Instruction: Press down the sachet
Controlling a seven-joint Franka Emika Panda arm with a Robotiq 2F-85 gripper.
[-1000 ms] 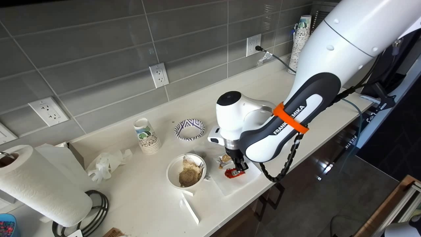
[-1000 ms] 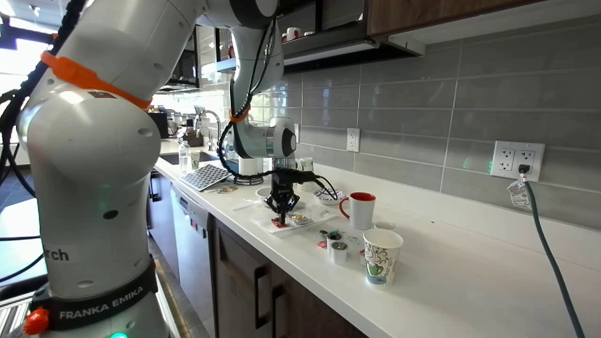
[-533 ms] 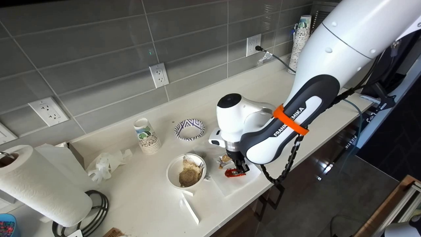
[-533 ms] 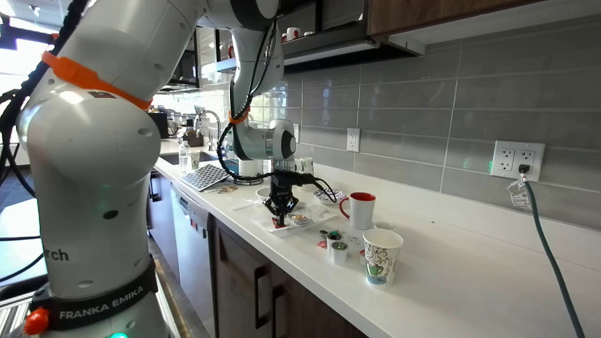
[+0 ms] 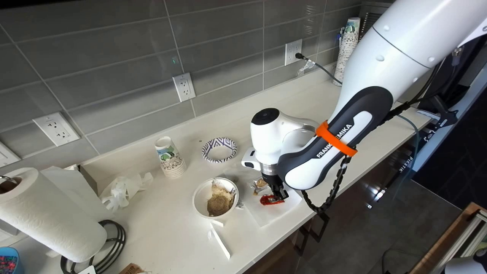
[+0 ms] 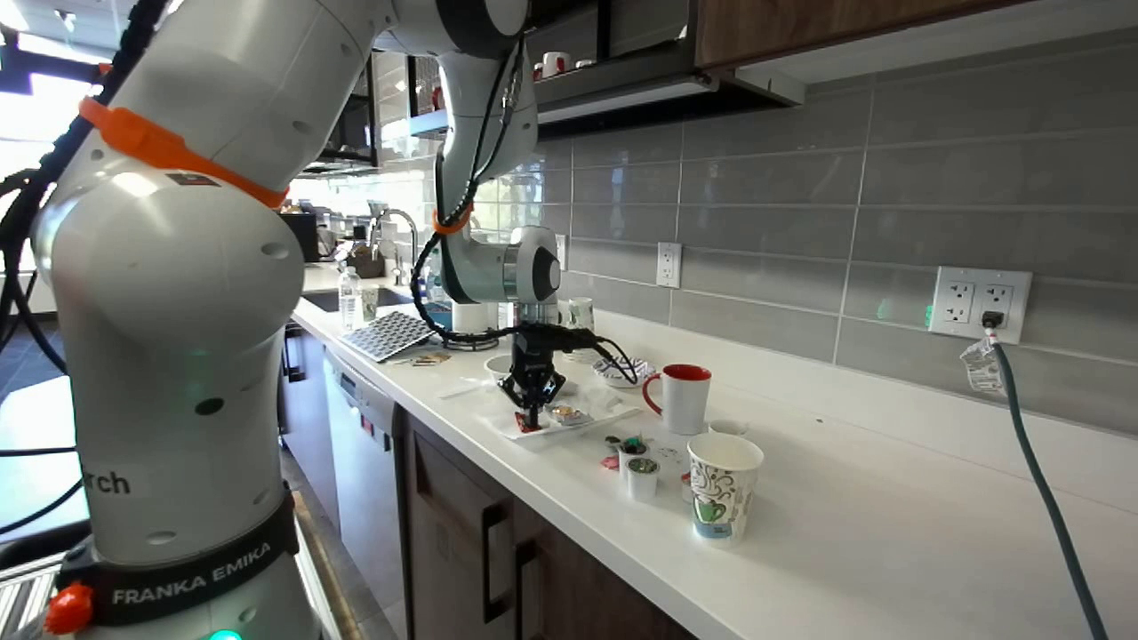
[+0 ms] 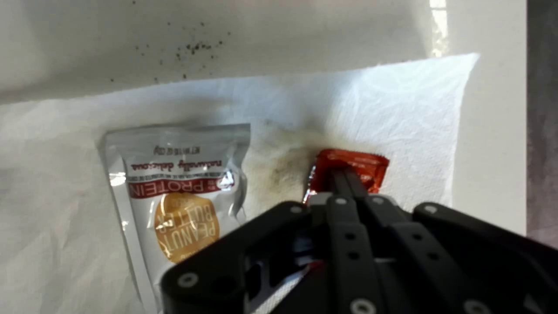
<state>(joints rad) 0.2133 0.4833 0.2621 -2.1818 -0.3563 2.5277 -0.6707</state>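
Note:
A small red sachet (image 7: pixel 368 165) lies flat on a white paper towel (image 7: pixel 405 104) on the counter. It also shows in both exterior views (image 5: pixel 267 200) (image 6: pixel 523 423). My gripper (image 7: pixel 342 172) points down with its two fingers together, and I see nothing between them. The fingertips rest on the sachet's upper face and hide its middle. The gripper body hides the sachet's near part in the wrist view. The gripper also shows over the sachet in both exterior views (image 5: pixel 280 196) (image 6: pixel 532 418).
A silver peanut butter pouch (image 7: pixel 187 226) lies beside the sachet. A white bowl (image 5: pixel 198 205) with brown powder, a patterned paper bowl (image 5: pixel 218 160) and a stack of cups (image 5: pixel 173 161) stand nearby. A red-and-white mug (image 6: pixel 686 402) and a paper cup (image 6: pixel 722 489) stand on the counter.
Over the first half second my gripper moved slightly down onto the sachet, whose shiny highlights changed. From half a second ago to now nothing visibly moved.

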